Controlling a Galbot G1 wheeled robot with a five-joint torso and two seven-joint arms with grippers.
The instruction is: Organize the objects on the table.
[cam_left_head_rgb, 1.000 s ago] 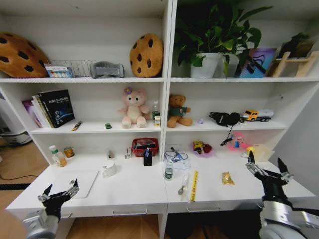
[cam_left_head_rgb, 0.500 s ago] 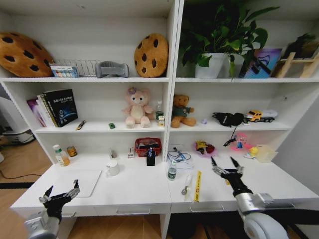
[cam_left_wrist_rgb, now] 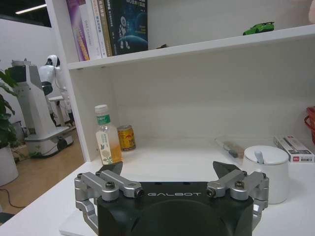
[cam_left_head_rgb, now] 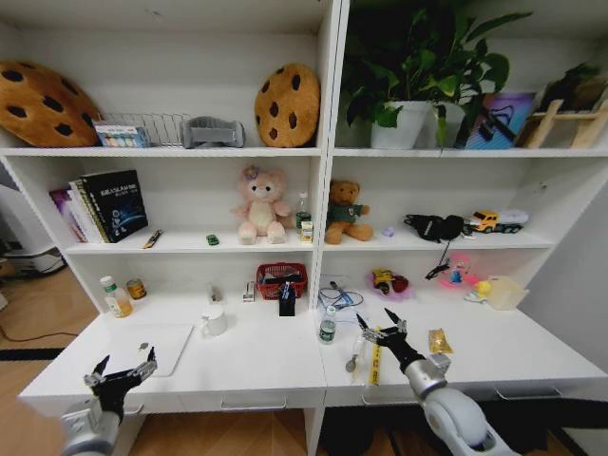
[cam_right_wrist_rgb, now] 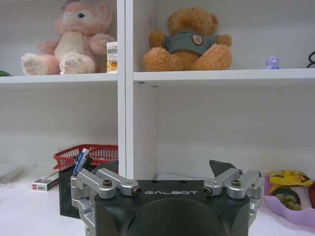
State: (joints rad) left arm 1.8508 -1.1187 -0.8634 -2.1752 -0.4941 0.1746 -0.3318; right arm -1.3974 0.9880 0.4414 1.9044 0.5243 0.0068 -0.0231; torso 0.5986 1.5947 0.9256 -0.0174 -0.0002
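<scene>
Two grippers hang over the front of the long white desk (cam_left_head_rgb: 256, 366), both with fingers spread and holding nothing. The left gripper (cam_left_head_rgb: 122, 369) sits low by the desk's front left corner, just in front of the flat silver laptop (cam_left_head_rgb: 152, 347). The right gripper (cam_left_head_rgb: 382, 326) is right of the desk's middle seam, above a yellow strip (cam_left_head_rgb: 373, 355) that lies flat on the top, with a spoon (cam_left_head_rgb: 352, 351) just to its left and a small gold packet (cam_left_head_rgb: 438, 340) to its right.

Farther back stand a small green-labelled bottle (cam_left_head_rgb: 328, 327), a black pen cup (cam_left_head_rgb: 287, 301) in front of a red basket (cam_left_head_rgb: 282, 280), and a white mug (cam_left_head_rgb: 215, 319) with a spoon in it. At the back left, against the wall, a drink bottle (cam_left_head_rgb: 115, 296) stands beside a gold tin (cam_left_head_rgb: 138, 288). On the shelf above, a tiny green toy car (cam_left_head_rgb: 213, 239) sits left of a pink plush toy (cam_left_head_rgb: 259, 205).
</scene>
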